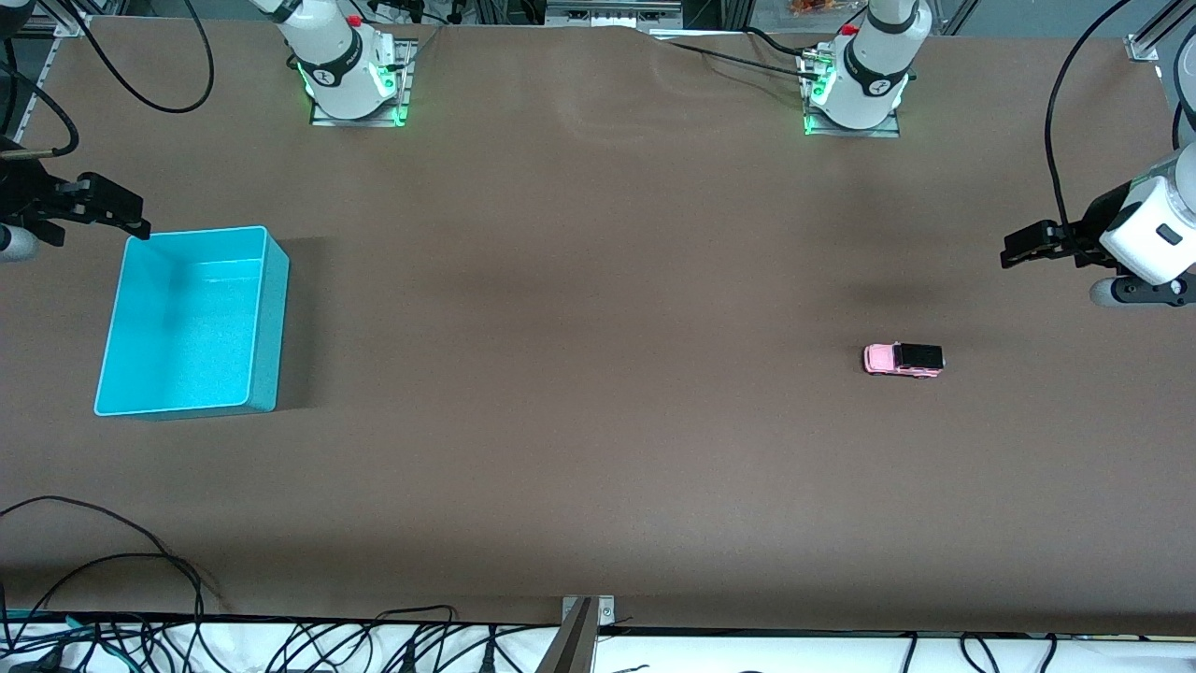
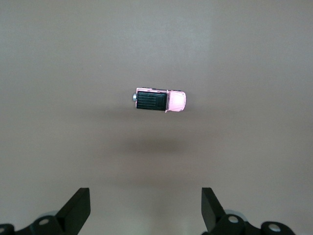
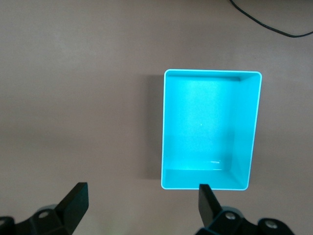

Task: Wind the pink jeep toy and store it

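A rectangular turquoise plastic bin [image 1: 192, 322] stands on the brown table [image 1: 579, 374] toward the right arm's end; its inside shows bare turquoise floor and walls in both the front view and the right wrist view [image 3: 210, 129], with nothing lying in it; its long sides run from the robots' bases toward the front camera.

The pink jeep toy [image 1: 903, 359], a small boxy light-pink car with a black roof and dark wheels, sits upright on its wheels on the table toward the left arm's end, well apart from the bin; taking the table's middle in the front view as a clock's centre, the jeep lies at about three o'clock and the bin at about nine o'clock; in the left wrist view the jeep [image 2: 160, 101] shows its black roof and pink bonnet from above, with bare table all round it.

The left gripper [image 1: 1023, 245] hangs in the air over the table's edge at the left arm's end, near the jeep but not touching it; its two dark fingers [image 2: 76, 208] stand spread wide with nothing between them.

The right gripper [image 1: 117, 210] hangs over the table just beside the bin's corner at the right arm's end; its fingers [image 3: 73, 200] are likewise spread fully apart and grip nothing.
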Robot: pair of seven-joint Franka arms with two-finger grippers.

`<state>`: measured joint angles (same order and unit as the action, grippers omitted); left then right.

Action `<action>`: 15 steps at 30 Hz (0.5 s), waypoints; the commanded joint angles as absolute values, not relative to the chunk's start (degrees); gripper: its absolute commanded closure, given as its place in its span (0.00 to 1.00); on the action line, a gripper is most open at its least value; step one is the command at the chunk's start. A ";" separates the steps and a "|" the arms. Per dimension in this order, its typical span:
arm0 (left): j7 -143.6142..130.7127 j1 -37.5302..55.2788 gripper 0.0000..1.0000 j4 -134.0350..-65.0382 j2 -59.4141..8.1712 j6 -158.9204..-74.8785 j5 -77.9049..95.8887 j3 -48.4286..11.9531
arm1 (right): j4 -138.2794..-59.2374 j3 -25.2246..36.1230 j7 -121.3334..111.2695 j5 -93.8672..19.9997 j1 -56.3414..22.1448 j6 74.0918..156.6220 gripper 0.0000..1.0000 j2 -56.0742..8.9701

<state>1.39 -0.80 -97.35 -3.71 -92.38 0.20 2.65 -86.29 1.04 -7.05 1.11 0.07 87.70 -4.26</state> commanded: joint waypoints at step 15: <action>2.11 -1.05 0.00 -96.33 -4.13 -91.49 -0.97 2.29 | -85.34 0.79 -6.68 1.49 0.09 86.75 0.00 -4.22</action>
